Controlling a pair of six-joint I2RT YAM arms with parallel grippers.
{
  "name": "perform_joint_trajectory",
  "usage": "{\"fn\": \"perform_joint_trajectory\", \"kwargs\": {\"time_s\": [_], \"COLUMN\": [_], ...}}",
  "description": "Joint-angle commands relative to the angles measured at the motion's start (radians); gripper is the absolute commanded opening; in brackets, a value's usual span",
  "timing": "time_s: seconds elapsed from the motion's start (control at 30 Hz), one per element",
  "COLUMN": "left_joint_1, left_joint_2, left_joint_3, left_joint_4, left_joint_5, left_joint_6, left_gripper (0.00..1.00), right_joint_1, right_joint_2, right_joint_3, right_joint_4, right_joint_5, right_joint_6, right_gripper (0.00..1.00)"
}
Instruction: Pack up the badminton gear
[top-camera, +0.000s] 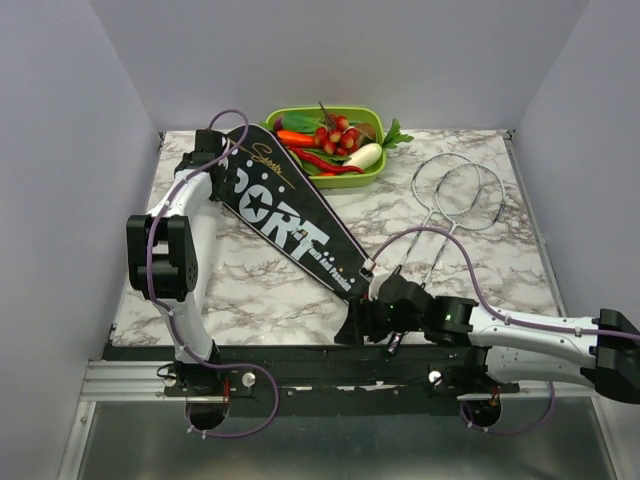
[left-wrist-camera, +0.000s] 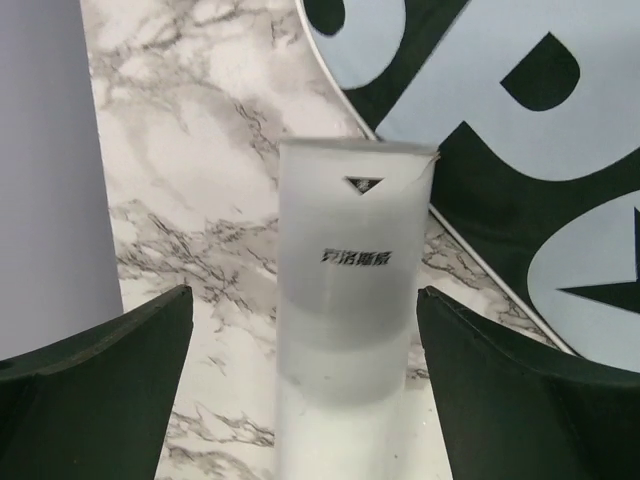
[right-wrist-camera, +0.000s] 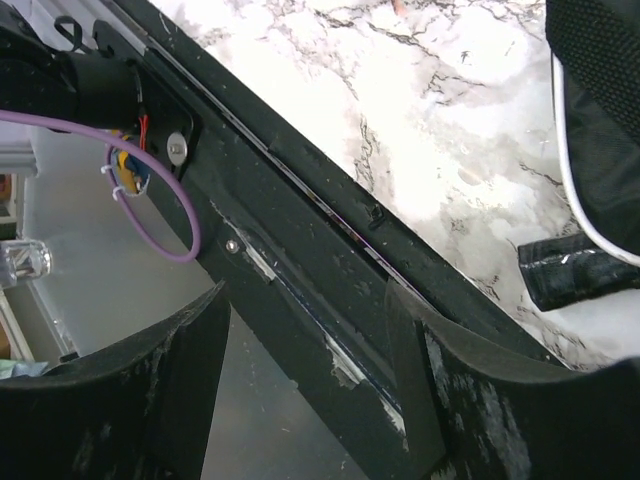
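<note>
The long black bag (top-camera: 285, 215) lettered "SPORT" lies diagonally across the marble table, its wide end at the back left. Two silver-framed rackets (top-camera: 462, 188) lie overlapped at the back right. My left gripper (top-camera: 197, 160) is beside the bag's wide end. In the left wrist view this gripper (left-wrist-camera: 305, 290) is open around a frosted white tube (left-wrist-camera: 350, 300) with printed characters, and neither finger touches it. The bag (left-wrist-camera: 520, 150) fills the right of that view. My right gripper (top-camera: 360, 325) hangs open over the table's front edge, just past the bag's narrow end (right-wrist-camera: 600, 130), with nothing held (right-wrist-camera: 308, 295).
A green tray (top-camera: 372, 118) of toy vegetables stands at the back, touching the bag's wide end. A black rail (right-wrist-camera: 330, 260) runs along the front edge under the right gripper. A black racket handle end (right-wrist-camera: 575, 272) lies on the marble. Walls close in on both sides.
</note>
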Motion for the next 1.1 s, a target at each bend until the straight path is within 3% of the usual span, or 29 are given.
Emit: {"fn": "perform_joint_trajectory", "kwargs": {"time_s": [0.0,0.3,0.5,0.63,0.83,0.93,1.07], "left_joint_1": [0.002,-0.009,-0.047,-0.159,-0.322,-0.383,-0.437], "left_joint_2": [-0.041,-0.246,-0.528,-0.696,-0.906,-1.007,-1.084], "left_joint_3": [0.007,0.056,-0.132,-0.308,-0.555,-0.668,-0.735], "left_joint_4": [0.086,0.05,0.098,0.118,0.129,0.144,0.12], "left_joint_5": [-0.002,0.092,0.26,0.333,0.34,0.34,0.339], "left_joint_6": [0.077,-0.059,-0.243,-0.311,-0.374,-0.42,-0.461], "left_gripper": [0.99,0.99,0.99,0.99,0.99,0.99,0.99], "right_joint_1": [0.006,0.008,0.006,-0.056,-0.334,-0.443,-0.553], "right_joint_2": [0.035,0.095,0.089,0.085,0.091,0.189,0.346], "right_joint_3": [-0.026,0.037,0.178,0.305,0.366,0.423,0.494], "right_joint_4": [0.096,0.064,-0.12,-0.253,-0.214,-0.186,-0.117], "right_joint_5": [-0.062,-0.03,0.189,0.31,0.179,0.096,-0.157], "right_joint_6": [0.018,0.021,-0.014,-0.08,-0.252,-0.338,-0.416], "right_gripper": [0.72,0.73,0.76,0.83,0.93,0.95,0.98]}}
